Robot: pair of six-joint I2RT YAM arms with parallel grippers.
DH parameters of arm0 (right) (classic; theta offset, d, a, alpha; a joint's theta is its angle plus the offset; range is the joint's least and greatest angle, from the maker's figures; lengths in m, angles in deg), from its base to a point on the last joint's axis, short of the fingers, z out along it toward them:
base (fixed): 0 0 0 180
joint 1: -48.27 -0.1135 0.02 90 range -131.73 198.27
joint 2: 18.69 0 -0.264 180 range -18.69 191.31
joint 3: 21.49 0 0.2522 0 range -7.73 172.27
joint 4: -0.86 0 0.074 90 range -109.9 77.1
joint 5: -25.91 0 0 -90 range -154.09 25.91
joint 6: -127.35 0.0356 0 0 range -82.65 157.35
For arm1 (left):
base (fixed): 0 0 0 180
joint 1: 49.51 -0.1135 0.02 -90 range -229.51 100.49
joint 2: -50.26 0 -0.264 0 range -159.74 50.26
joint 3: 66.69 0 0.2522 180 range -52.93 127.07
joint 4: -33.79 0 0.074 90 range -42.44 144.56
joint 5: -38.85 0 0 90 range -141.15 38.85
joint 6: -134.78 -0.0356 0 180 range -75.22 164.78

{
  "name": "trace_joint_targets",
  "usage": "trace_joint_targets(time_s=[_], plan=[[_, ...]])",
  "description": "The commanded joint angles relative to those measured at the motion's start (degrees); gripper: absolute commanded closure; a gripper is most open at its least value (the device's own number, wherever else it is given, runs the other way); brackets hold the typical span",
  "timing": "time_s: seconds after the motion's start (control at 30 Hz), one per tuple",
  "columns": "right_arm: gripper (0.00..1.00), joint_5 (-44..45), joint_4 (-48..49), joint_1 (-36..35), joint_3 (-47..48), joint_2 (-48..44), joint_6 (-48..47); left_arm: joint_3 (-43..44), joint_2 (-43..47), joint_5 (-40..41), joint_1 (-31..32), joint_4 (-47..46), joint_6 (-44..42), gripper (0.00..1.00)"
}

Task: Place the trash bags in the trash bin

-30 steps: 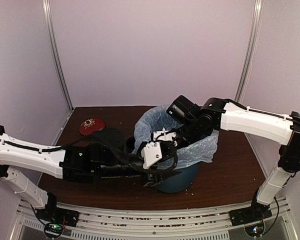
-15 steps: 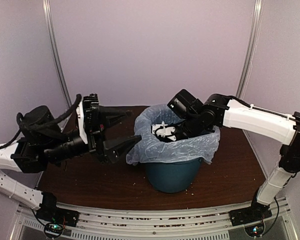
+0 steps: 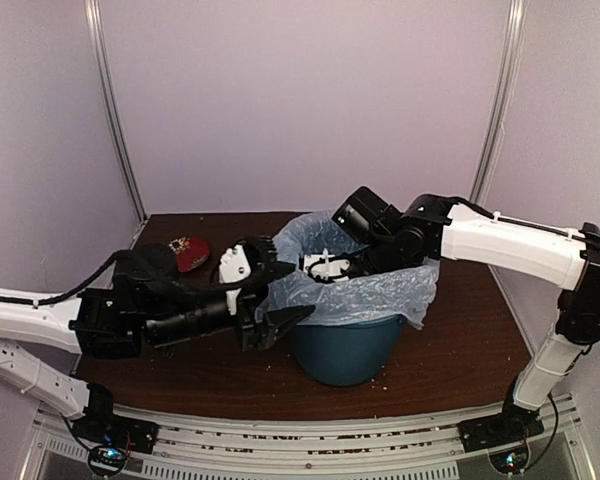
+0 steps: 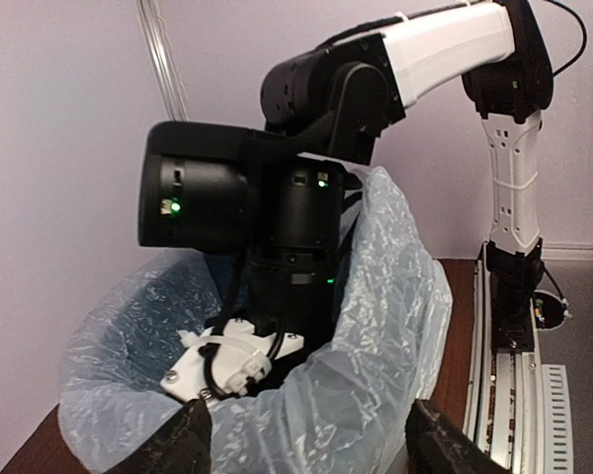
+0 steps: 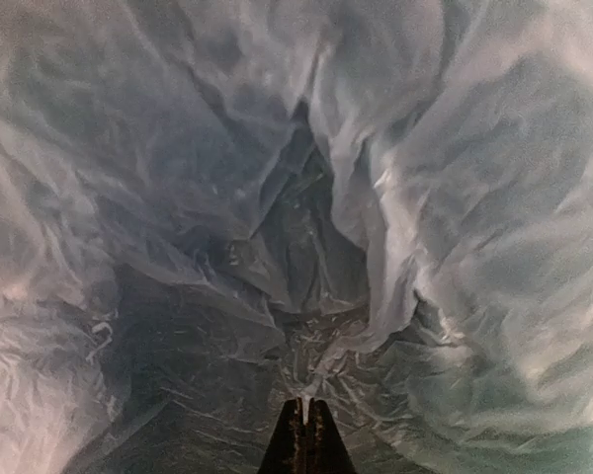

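The teal trash bin (image 3: 345, 352) stands mid-table with the pale blue-grey trash bag (image 3: 375, 292) lining it and folded out over its rim. My right gripper (image 5: 303, 405) is deep inside the bag and shut on a small fold of its plastic (image 5: 306, 380); from above only its wrist (image 3: 325, 267) shows. My left gripper (image 3: 278, 284) is open at the bin's left rim. In the left wrist view its two dark fingertips (image 4: 183, 444) stand wide apart on either side of the bag's draped edge (image 4: 361, 380), not closed on it.
A red disc (image 3: 190, 250) lies on the brown table (image 3: 460, 350) at the back left, partly behind my left arm. The right arm's black wrist (image 4: 277, 227) fills the bin's mouth. Pale walls enclose the table.
My left arm left the bin's front rim, swung up and back to the left, then came down to the bin's left rim with jaws open. The right arm has barely moved.
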Motion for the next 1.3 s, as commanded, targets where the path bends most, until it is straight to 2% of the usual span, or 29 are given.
trace_joint_targets(time_s=[0.0,0.1,0.23,0.47,0.53,0.73,0.93,1.0,1.17,1.23,1.27], plan=[[1.00,1.1,0.6,0.1,-1.6,0.5,-0.1,-5.5,10.1,-2.5,-0.4,-8.5,2.5,0.29],[1.00,1.7,0.7,0.1,-2.0,1.0,0.0,-8.5,15.6,-2.8,-0.4,-6.7,3.7,0.28],[1.00,2.0,0.1,0.1,-1.3,1.1,0.0,-13.1,19.7,3.4,-0.4,-2.2,4.6,0.27],[1.00,2.7,-0.1,0.0,-0.8,0.5,0.1,-20.8,18.0,6.6,-1.3,-4.7,6.5,0.35],[1.00,2.6,-0.6,0.0,-0.4,0.7,0.1,-22.1,16.9,4.6,-3.0,-6.2,7.2,0.36],[1.00,2.0,-1.4,-0.1,0.5,1.1,0.2,-24.0,12.4,-3.9,-8.9,-11.2,7.3,0.27],[1.00,2.2,-1.7,-0.2,1.3,1.6,0.3,-19.0,1.8,-13.3,-10.4,-13.6,4.2,0.29],[1.00,2.4,-1.6,-0.3,1.3,1.6,0.3,-17.8,-1.3,-14.6,-10.4,-15.5,4.0,0.38],[1.00,2.4,-2.3,-0.2,2.1,1.2,0.1,-18.2,-4.0,-14.3,-10.4,-19.3,4.4,0.75],[1.00,2.6,-2.4,-0.1,2.7,0.4,0.0,-19.0,-3.5,-13.5,-10.4,-20.0,4.8,0.99],[1.00,2.9,-2.4,0.0,3.0,0.0,-0.1,-19.3,-3.1,-12.9,-10.4,-19.9,5.1,1.00]])
